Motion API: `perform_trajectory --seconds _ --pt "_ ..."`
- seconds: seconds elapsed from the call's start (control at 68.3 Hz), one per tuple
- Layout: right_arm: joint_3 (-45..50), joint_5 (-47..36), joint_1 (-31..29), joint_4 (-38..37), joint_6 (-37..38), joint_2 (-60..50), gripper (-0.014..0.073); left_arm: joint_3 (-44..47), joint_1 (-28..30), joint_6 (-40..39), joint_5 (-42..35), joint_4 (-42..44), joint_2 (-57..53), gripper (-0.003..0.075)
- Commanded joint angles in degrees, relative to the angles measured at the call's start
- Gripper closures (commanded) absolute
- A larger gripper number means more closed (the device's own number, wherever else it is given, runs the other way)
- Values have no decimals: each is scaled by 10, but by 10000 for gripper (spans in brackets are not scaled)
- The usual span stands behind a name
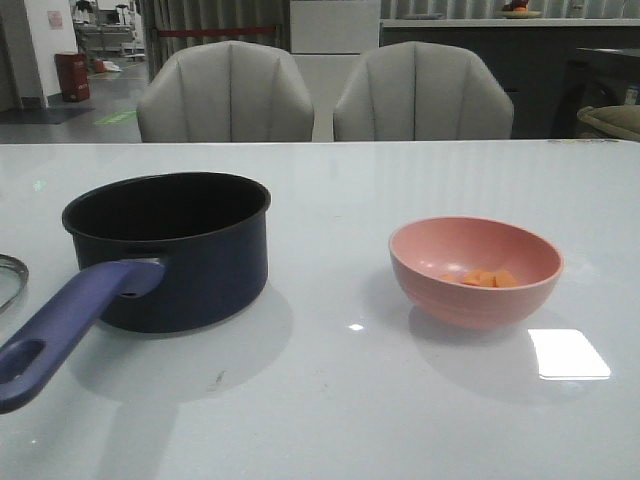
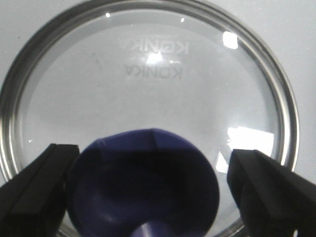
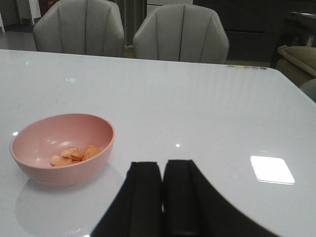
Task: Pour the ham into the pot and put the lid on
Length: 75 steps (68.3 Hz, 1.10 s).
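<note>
The dark navy pot (image 1: 185,245) stands at the table's left, its blue-purple handle (image 1: 70,335) pointing toward the front-left. The ham (image 1: 487,278), a few thin, rounded orange slices, lies in the salmon-pink bowl (image 1: 475,300) at the right; it also shows in the right wrist view (image 3: 74,154). The glass lid (image 2: 148,74) lies flat on the table, and only its rim (image 1: 8,282) shows at the far left of the front view. My left gripper (image 2: 148,190) is open, with its fingers on either side of the lid's blue-purple knob (image 2: 143,182). My right gripper (image 3: 163,173) is shut and empty, low over the table to the right of the bowl (image 3: 61,148).
Two grey chairs (image 1: 320,95) stand behind the table's far edge. A bright square light reflection (image 1: 568,353) lies on the white tabletop to the right of the bowl. Neither arm shows in the front view.
</note>
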Motion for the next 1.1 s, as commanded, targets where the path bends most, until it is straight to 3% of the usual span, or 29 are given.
perform_trajectory --seconds 0.0,0.41,0.644,0.952,1.084 --pt "-3 -46 -3 -5 -3 -12 444 -19 -4 -1 -6 0 -53 94" --pt "-3 -46 -3 -5 -3 -12 444 10 -7 -1 -24 16 -214 95" --pt "-3 -46 -3 -5 -3 -12 444 114 -16 -1 -119 0 -397 95" --pt "-3 -46 -3 -5 -3 -12 444 286 -99 -1 -253 0 -671 95" --pt "-3 -46 -3 -5 -3 -12 444 345 -134 -1 -268 0 -782 95"
